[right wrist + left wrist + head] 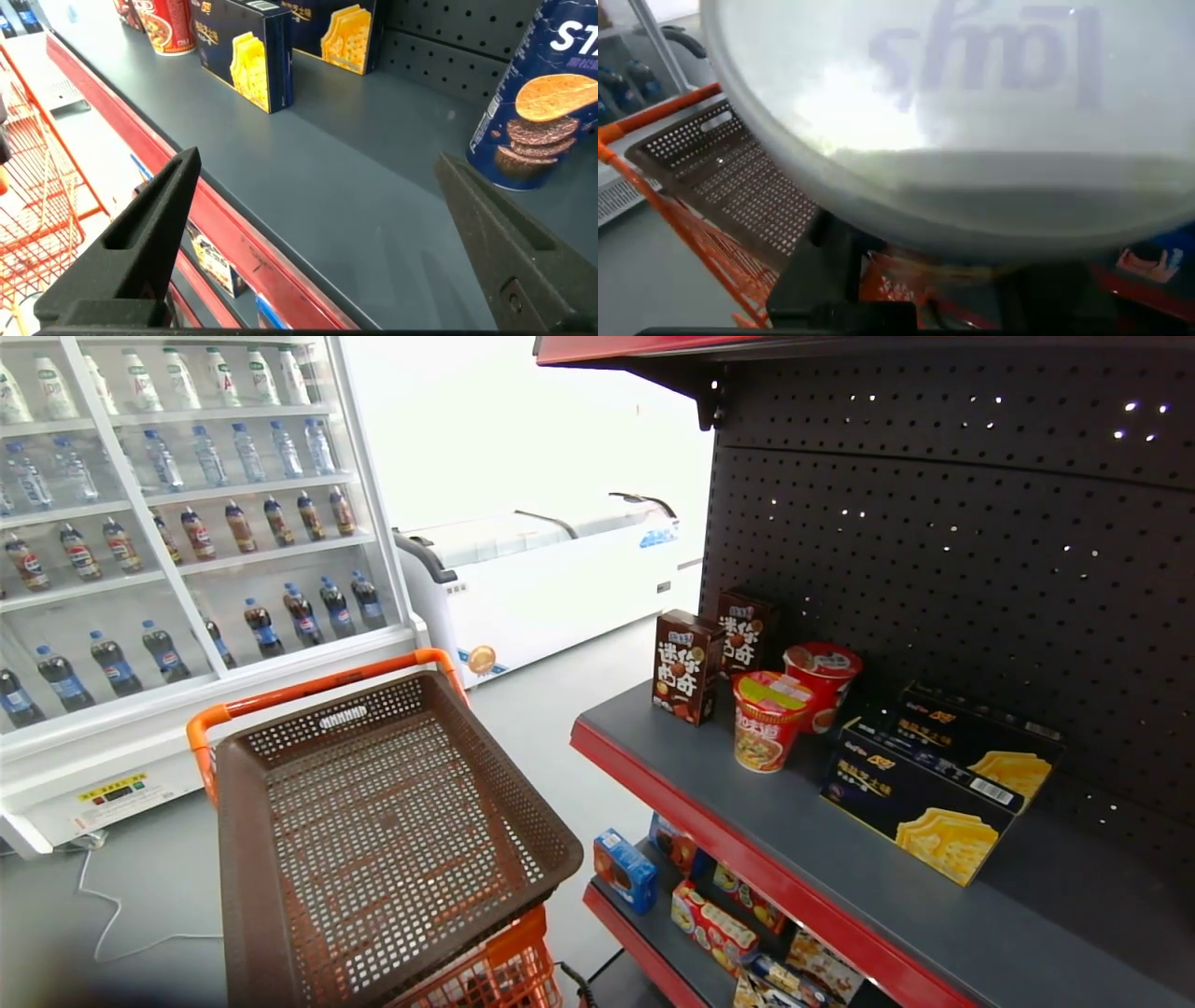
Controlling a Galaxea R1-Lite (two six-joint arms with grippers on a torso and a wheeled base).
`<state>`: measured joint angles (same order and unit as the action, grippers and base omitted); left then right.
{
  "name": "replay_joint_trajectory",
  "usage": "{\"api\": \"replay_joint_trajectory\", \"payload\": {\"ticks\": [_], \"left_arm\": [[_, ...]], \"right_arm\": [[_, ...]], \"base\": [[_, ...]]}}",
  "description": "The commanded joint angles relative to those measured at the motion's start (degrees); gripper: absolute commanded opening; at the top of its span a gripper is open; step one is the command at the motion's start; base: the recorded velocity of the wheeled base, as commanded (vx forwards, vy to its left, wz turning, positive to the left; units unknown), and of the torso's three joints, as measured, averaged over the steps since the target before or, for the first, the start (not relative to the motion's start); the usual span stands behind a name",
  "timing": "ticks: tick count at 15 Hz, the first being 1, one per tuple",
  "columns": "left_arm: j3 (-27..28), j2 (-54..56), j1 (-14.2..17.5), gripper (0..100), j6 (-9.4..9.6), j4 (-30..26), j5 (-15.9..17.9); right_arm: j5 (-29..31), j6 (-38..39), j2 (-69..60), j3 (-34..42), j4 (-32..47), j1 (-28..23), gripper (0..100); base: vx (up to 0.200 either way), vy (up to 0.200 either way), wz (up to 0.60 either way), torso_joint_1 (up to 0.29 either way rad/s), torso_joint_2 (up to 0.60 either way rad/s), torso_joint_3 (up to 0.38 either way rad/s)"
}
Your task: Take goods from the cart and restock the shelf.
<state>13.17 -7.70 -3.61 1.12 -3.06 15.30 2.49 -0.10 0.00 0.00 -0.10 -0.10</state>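
While your right gripper gapes wide, you've got two brown cardboard cartons, two red noodle cups, two navy cracker boxes; left gripper: holding something, can't tell what.

Right wrist: you have it above the shelf, close by its red front edge and pointing nearly level over the grey board.
Right jaws: spread wide, with nothing between them.
Right fingers: two dark tapering blades. One is over the shelf's front edge and the other is farther in over the board, with the tips pointing toward the shelf's back panel.
Left wrist: you hold it out in front of the shelf, off its red front edge on the aisle side.
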Motion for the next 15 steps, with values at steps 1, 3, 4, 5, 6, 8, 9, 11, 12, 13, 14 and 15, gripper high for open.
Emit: {"api": "replay_joint_trajectory", "payload": {"ticks": [1, 3, 4, 5, 6, 8, 9, 11, 12, 13, 14, 15], "left_arm": [[-0.42, 3.05, 0.0, 0, 0.2, -0.1, -0.01], [-0.42, 3.05, 0.0, 0, 0.2, -0.37, -0.01], [-0.42, 2.96, 0.0, 0, 0.2, -0.46, 0.08], [-0.33, 2.96, 0.0, 0, 0.11, -0.46, 0.17], [-0.33, 2.96, 0.0, 0, 0.11, -0.54, 0.17], [-0.33, 2.96, 0.0, 0, 0.11, -0.63, 0.26], [-0.42, 2.96, 0.0, 0, 0.11, -0.72, 0.26], [-0.51, 2.96, 0.0, 0, 0.02, -0.72, 0.26], [-0.51, 2.96, 0.0, 0, 0.02, -0.81, 0.26], [-0.51, 2.96, 0.0, 0, -0.07, -0.81, 0.26], [-0.6, 2.96, 0.0, 0, -0.07, -0.9, 0.17], [-0.77, 2.96, 0.0, 0, -0.07, -0.81, 0.08]], "right_arm": [[-0.11, 0.01, 0.0, 0.0, 0.01, 0.01, 100], [-0.11, 0.01, 0.09, 0.0, 0.01, 0.01, 100], [-0.11, 0.01, 0.0, 0.0, -0.08, 0.01, 100], [-0.11, 0.01, 0.09, 0.0, -0.08, 0.01, 100], [-0.11, 0.01, 0.09, 0.0, -0.08, 0.01, 100], [-0.11, 0.01, 0.09, 0.0, -0.08, 0.01, 100], [-0.11, 0.01, 0.09, 0.0, 0.01, 0.01, 100], [-0.11, 0.01, 0.09, 0.0, -0.08, 0.01, 100], [-0.11, 0.01, 0.09, 0.0, -0.08, 0.01, 100], [-0.11, 0.01, 0.0, 0.0, -0.08, 0.01, 100], [-0.11, 0.01, 0.09, 0.0, -0.08, 0.01, 100], [-0.11, -0.08, 0.09, 0.0, -0.08, 0.01, 100]], "base": [[0.0, 0.0, -0.6, 0.002, 0.0, 0.007], [0.0, 0.0, -0.6, 0.007, 0.0, 0.002], [0.0, 0.0, -0.6, 0.002, -0.01, 0.007], [0.0, 0.0, -0.6, 0.007, 0.0, 0.002], [0.0, 0.0, -0.6, 0.012, 0.0, 0.002], [0.0, 0.0, -0.6, 0.0, 0.01, 0.007], [0.0, 0.0, -0.6, 0.002, 0.01, 0.002], [0.0, 0.0, -0.6, 0.005, 0.0, -0.002], [0.0, 0.0, -0.6, 0.002, 0.0, 0.002], [0.0, 0.0, -0.6, 0.002, 0.0, 0.002], [0.0, 0.0, -0.6, -0.002, 0.0, 0.002], [0.0, 0.0, -0.6, -0.002, 0.0, -0.002]]}}
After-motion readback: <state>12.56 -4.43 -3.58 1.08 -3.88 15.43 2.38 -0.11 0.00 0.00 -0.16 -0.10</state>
